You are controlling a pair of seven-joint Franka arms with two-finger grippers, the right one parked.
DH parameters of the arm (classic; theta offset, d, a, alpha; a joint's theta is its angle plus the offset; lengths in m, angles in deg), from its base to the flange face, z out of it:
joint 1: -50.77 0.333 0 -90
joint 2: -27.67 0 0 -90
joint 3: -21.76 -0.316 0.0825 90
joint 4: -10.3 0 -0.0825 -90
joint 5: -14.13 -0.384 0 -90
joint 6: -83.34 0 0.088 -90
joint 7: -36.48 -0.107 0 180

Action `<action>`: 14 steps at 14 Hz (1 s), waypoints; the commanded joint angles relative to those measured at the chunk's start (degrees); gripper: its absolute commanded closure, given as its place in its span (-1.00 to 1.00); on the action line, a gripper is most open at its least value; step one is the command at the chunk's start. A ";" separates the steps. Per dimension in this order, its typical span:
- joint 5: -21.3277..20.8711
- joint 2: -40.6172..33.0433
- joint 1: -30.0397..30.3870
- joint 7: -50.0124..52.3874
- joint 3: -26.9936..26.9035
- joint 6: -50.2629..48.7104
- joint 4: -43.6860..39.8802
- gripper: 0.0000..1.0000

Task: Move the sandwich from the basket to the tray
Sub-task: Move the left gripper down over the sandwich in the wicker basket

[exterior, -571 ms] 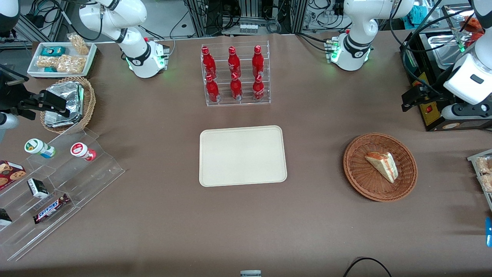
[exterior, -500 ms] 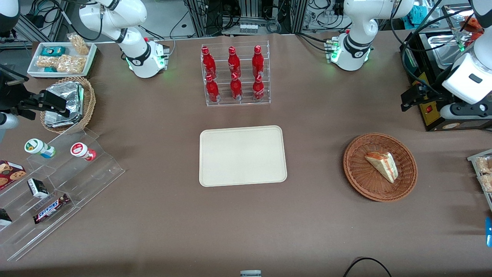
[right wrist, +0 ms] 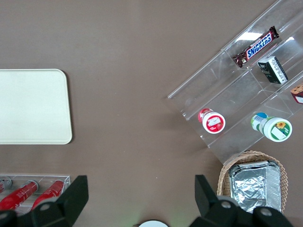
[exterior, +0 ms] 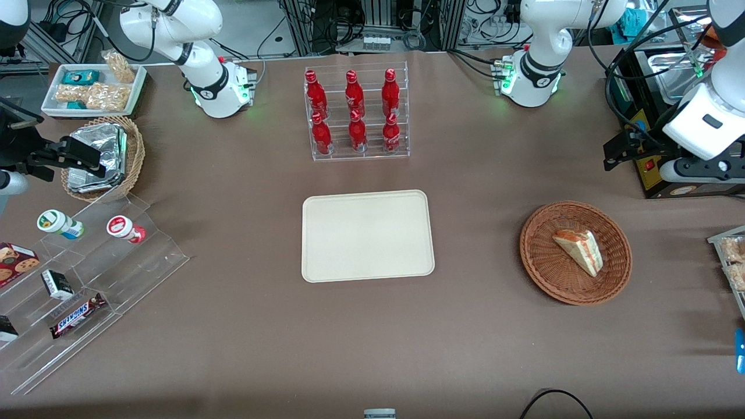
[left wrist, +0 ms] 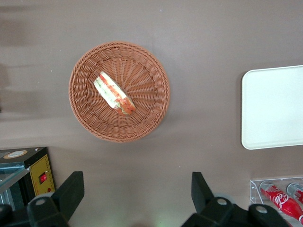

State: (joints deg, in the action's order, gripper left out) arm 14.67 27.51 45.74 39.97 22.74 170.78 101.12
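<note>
Only the left arm's end effector (left wrist: 135,198) has shifted, edging downward; it hovers high above the counter (exterior: 233,326), fingers spread wide for descent. Inside the basket lies the sandwich (exterior: 578,251), well apart from the tray (exterior: 366,273).

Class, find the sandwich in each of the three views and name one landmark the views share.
Front view: sandwich lies in the basket, toward the working arm's end; the tool is farther back.
Left wrist view: sandwich in the basket; tool open.
Right wrist view: not in it.
Shared landmark: tray.
</note>
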 commanded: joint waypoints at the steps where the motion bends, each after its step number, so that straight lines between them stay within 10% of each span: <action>1: -0.89 0.07 -0.07 -0.85 -0.19 0.71 1.47 -1.00; 7: -0.98 1.64 0.37 -0.59 -0.45 1.85 4.36 -1.00; 14: -4.41 2.09 5.81 -0.23 -0.72 29.33 25.09 -1.00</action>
State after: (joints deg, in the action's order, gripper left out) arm 10.93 31.08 49.60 39.94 21.71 194.08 120.10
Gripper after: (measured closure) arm 0.000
